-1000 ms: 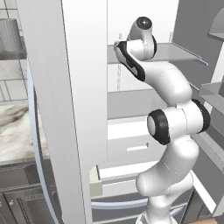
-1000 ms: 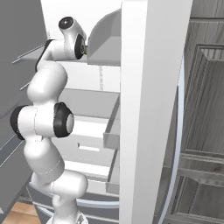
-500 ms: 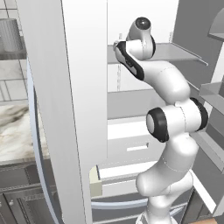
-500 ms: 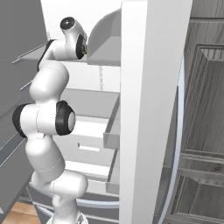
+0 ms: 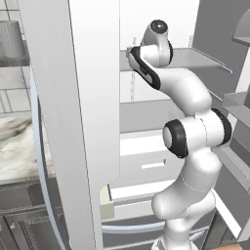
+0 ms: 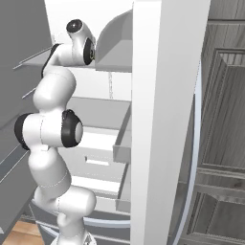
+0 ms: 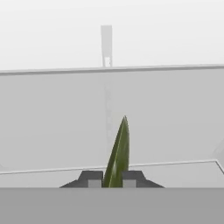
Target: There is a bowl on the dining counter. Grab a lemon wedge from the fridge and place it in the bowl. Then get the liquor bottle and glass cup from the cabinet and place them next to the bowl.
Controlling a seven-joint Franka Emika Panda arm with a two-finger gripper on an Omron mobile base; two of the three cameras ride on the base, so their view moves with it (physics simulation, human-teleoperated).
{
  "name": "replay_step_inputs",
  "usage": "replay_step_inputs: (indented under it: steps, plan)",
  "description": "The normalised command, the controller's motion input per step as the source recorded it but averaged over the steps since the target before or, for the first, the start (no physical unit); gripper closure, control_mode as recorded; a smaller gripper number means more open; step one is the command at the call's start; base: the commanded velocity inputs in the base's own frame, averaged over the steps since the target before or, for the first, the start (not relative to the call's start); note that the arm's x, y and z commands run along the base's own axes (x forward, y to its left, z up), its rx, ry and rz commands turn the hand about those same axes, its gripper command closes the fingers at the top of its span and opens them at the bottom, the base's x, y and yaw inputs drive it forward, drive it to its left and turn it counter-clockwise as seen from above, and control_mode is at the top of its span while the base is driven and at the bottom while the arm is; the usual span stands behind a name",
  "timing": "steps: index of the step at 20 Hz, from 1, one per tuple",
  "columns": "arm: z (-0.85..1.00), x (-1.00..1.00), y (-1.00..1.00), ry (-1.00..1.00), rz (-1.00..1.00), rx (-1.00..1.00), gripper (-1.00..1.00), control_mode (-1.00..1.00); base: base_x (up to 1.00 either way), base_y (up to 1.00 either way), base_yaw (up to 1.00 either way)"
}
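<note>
The lemon wedge [image 7: 119, 151], a slim dark green sliver standing upright, sits on a grey shelf [image 7: 52, 127] inside the fridge [image 5: 73, 122], and the two finger tips that stood wide apart a second ago now press against its base from either side. That closing makes this the grasp of the first step, so by my reading the wedge is caught and ready to be drawn out toward the bowl. The gripper [image 7: 111, 178] is clenched on the wedge, with the arm [image 5: 190, 141] reaching up into the upper compartment.
</note>
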Motion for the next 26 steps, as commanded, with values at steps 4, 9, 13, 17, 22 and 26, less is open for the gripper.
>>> replay_step_inputs:
  steps: [4, 9, 13, 17, 22, 26]
  plan:
    - [-0.27, 0.0, 0.0, 0.04, 0.0, 0.02, 1.0, -1.0, 0.0, 0.0, 0.0]
    - [-0.31, -0.05, 0.0, 0.03, 0.0, 0.02, 1.0, -1.0, 0.0, 0.0, 0.0]
    - [-0.04, -0.39, 0.0, 0.0, 0.0, 0.04, 1.0, -1.0, 0.0, 0.0, 0.0]
    - [0.0, -0.85, 0.0, -0.07, 0.0, 0.06, 1.0, -1.0, 0.0, 0.0, 0.0]
    - [-0.05, -0.91, 0.0, -0.06, 0.0, 0.04, 1.0, -1.0, 0.0, 0.0, 0.0]
    - [-0.03, -1.0, -0.01, -0.16, 0.0, 0.03, 1.0, -1.0, 0.0, 0.0, 0.0]
